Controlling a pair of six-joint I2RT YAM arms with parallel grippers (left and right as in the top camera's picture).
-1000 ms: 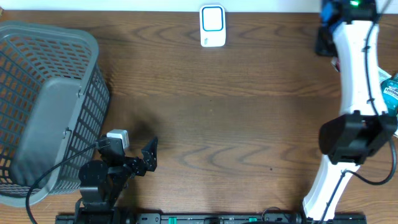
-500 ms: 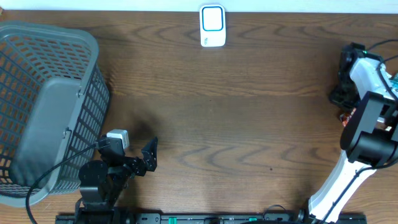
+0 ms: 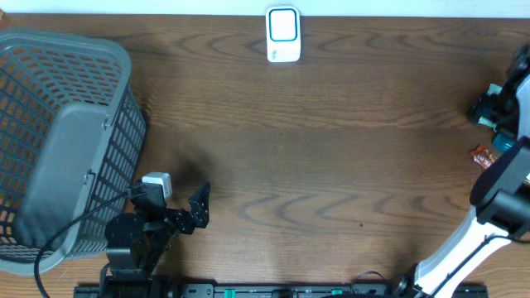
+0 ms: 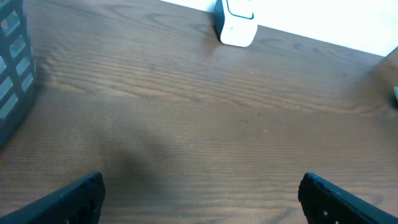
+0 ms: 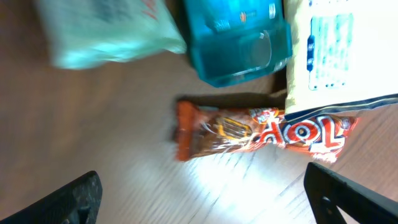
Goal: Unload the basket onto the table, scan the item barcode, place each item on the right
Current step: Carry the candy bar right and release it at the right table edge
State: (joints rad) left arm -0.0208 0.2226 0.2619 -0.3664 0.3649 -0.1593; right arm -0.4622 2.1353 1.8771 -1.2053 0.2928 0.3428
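Right wrist view shows my right pincer [image 5: 202,186] wide open, one fingertip in each lower corner of the frame and nothing between them. Just above the gap, in the middle of the frame, lies a candy bar [image 5: 261,134] in an orange wrapper, flat on the table [image 5: 124,124] and running left to right. I take this one as the item to scan, because it is the nearest to my fingers.

I judge it light and thin. The foil wrapper looks shiny, so it may slip and crinkle, and the bar inside can break if I press hard. I would hold it across the narrow width, near the middle, with a soft squeeze. I cannot see a barcode on this side.

Above it I count one teal plastic box [image 5: 239,37], one pale soft pack [image 5: 106,31] at the upper left, and one white bag [image 5: 342,56] at the upper right that covers a little the bar's right end.

My left pincer [image 4: 202,186] is also wide open and holds nothing.

Further out, the overhead view has one white scanner [image 3: 282,35] at the top centre and one grey basket [image 3: 66,141] on the left.
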